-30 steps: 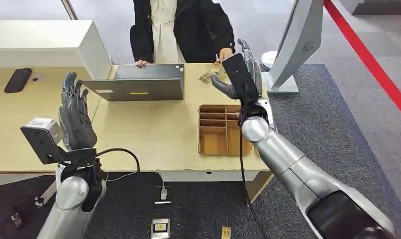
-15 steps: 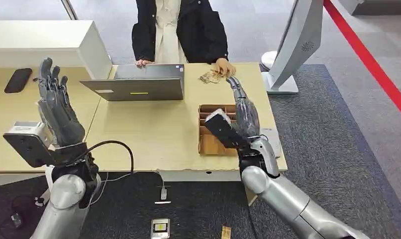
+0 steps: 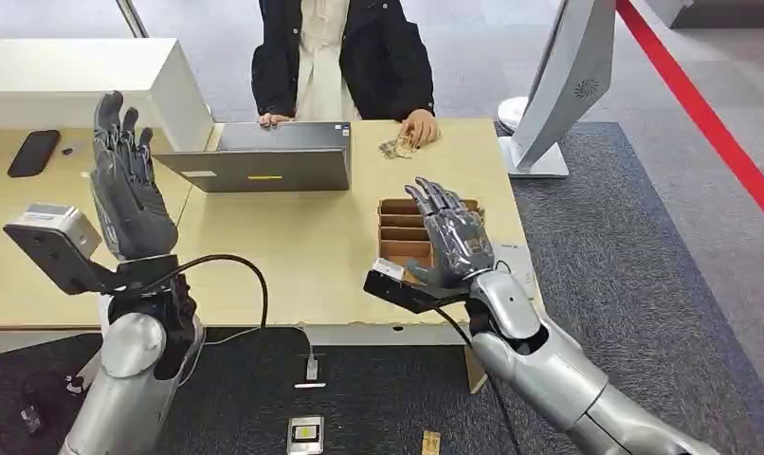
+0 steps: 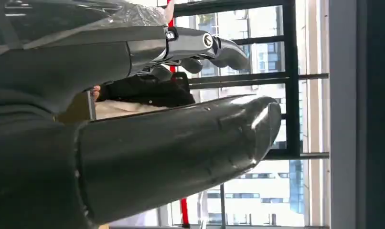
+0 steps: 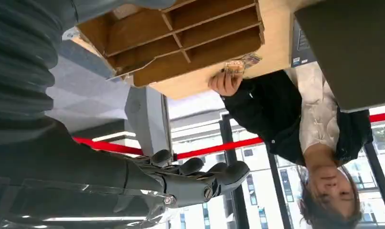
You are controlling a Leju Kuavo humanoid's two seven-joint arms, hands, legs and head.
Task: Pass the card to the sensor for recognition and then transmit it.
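Your right hand (image 3: 451, 237) hovers over the wooden organizer (image 3: 405, 232), fingers spread and empty. Your left hand (image 3: 127, 185) is raised, also spread. The person's hand (image 3: 421, 126) holds the card (image 3: 394, 146) (on the worktop (image 3: 293, 246)).

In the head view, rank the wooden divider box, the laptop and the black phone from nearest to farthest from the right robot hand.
From the right robot hand:
1. Wooden divider box, directly beneath and beside the hand at the table's right end.
2. Laptop, mid-table toward the person.
3. Black phone, far left of the table.
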